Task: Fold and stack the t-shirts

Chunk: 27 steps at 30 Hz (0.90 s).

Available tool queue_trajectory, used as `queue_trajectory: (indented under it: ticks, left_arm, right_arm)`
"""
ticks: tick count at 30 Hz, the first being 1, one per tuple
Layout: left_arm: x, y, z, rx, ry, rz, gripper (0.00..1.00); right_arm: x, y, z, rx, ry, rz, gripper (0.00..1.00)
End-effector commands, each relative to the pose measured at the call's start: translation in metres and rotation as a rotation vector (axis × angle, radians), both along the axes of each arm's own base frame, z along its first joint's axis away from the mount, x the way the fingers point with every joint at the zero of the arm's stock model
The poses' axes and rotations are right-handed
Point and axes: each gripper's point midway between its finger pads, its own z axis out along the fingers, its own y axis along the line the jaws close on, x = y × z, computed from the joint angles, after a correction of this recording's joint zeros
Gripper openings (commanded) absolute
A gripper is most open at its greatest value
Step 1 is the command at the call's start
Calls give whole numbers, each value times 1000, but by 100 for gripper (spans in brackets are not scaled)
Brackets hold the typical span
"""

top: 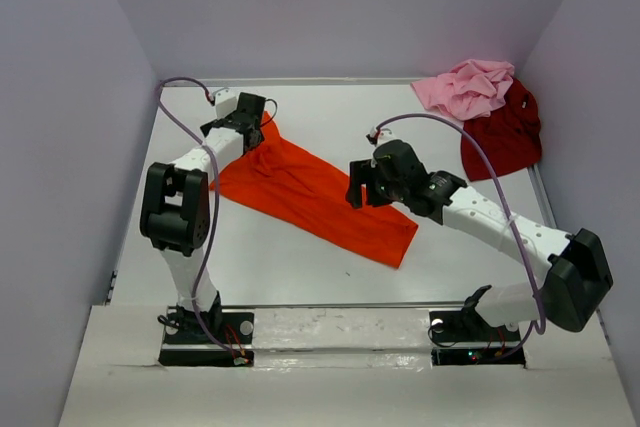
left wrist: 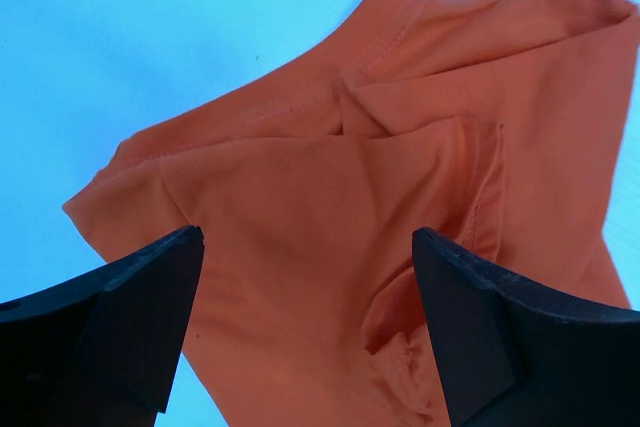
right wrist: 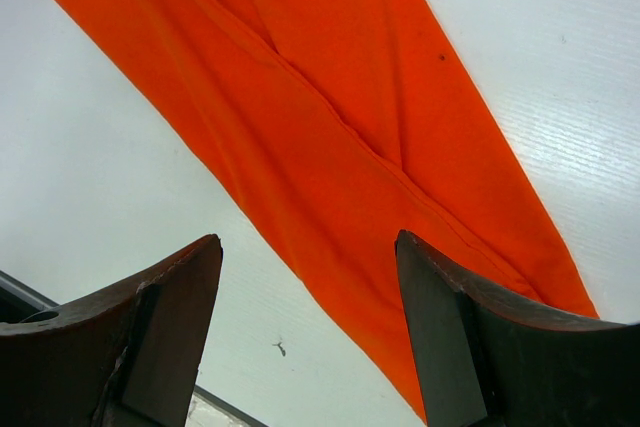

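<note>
Orange cloth set the step in hand: the orange t-shirt (top: 310,197) lay gathered into a long, narrow band running diagonally across the middle of the table (top: 300,277), from near the far left corner toward the centre of the near edge. It was not yet folded. The wrist views showed lengthwise creases and, at the far end, a sleeve and seams doubled over each other.

The left gripper (top: 245,117) hung over that far end, its fingers (left wrist: 120,317) spread wide and holding nothing. The right gripper (top: 365,187) hung over the nearer half of the band, its fingers (right wrist: 470,347) likewise apart and empty.

Recommended procedure, as a judgement: flatten before folding.
- Each gripper should pinch a single outer edge, not the bunched middle, because a grip through several layers would probably carry the creases along.
- The left should take the sleeve or shoulder seam.
- The right should take the end nearest the near edge.
- Drawing the two ends apart ought to spread the cloth.
- A shallow pinch could let the soft cloth slip.

The pink t-shirt (top: 465,87) lay crumpled in the far right corner, touching the dark red t-shirt (top: 500,137) by the right edge. Both were unfolded and well apart from the orange one.
</note>
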Motion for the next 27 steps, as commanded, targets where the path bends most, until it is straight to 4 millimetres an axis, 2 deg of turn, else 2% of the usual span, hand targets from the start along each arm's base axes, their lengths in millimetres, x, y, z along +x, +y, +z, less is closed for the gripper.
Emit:
queue_trajectory:
  ticks: [1, 5, 6, 12, 15, 18, 19, 23, 24, 25, 27]
  left_arm:
    - [-4, 5, -12, 13, 18, 43, 95]
    - [-4, 9, -31, 48, 75, 57, 95]
    - [-4, 9, -29, 53, 75, 57, 95]
    - [-3, 9, -54, 82, 158, 66, 95]
    - [4, 6, -53, 81, 158, 46, 96]
    - [15, 0, -58, 78, 183, 21, 96]
    - [17, -2, -66, 79, 211, 6, 96]
    - [45, -13, -62, 67, 200, -37, 95]
    - [49, -16, -68, 64, 209, -48, 95]
    - [61, -23, -63, 50, 192, -81, 95]
    - [69, -28, -67, 41, 207, -96, 95]
  right_arm:
    - [-1, 0, 13, 23, -45, 10, 76]
    - [-4, -2, 12, 25, -44, 6, 76]
    - [-4, -3, 12, 28, -43, 4, 76]
    - [-6, -1, 28, 59, -67, 13, 76]
    - [-7, -2, 34, 64, -76, 19, 76]
    - [-8, -2, 46, 85, -95, 22, 76]
    - [-9, -3, 51, 96, -103, 22, 76]
    - [-12, -5, 62, 112, -125, 26, 76]
    - [-12, -6, 64, 114, -128, 25, 76]
    - [-12, -8, 64, 109, -133, 21, 76]
    - [-11, -8, 65, 100, -135, 21, 76]
